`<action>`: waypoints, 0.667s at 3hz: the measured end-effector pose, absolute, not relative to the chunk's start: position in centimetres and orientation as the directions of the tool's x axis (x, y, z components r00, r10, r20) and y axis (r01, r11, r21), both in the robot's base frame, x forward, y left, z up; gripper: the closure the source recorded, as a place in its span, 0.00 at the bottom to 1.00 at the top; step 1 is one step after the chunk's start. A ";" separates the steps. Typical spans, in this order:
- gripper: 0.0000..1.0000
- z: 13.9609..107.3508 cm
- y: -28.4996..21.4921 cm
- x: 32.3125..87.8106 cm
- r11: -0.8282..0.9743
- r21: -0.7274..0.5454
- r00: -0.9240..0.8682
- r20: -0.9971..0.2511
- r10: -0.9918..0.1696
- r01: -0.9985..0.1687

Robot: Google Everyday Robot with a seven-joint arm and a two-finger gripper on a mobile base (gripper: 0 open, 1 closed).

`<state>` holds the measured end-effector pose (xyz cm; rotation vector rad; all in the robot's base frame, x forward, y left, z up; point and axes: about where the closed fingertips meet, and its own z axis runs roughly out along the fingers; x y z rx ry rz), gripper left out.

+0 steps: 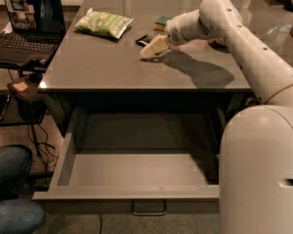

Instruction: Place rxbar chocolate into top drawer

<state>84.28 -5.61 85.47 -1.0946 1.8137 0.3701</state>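
The rxbar chocolate (143, 39) is a small black wrapper lying flat on the grey counter, toward the back centre. My gripper (154, 48) hangs low over the counter just right of and in front of the bar, and it covers the bar's near end. The arm reaches in from the right. The top drawer (136, 191) stands pulled fully out under the counter, wide and shallow, with nothing in it. Its small curved handle (149, 209) is centred on the front.
A pale green chip bag (103, 23) lies at the back left of the counter (97, 72). Behind the gripper sits a green-and-yellow sponge (162, 21). An open laptop (27, 28) is on a side stand at left. A person's knees (10, 189) are at the bottom left.
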 end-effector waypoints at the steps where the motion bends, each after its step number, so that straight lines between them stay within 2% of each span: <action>1: 0.00 84.9 -6.4 84.8 0.571 -0.183 -0.167 -0.846 -0.505 -0.800; 2: 0.00 84.9 -6.4 84.8 0.571 -0.183 -0.167 -0.846 -0.505 -0.800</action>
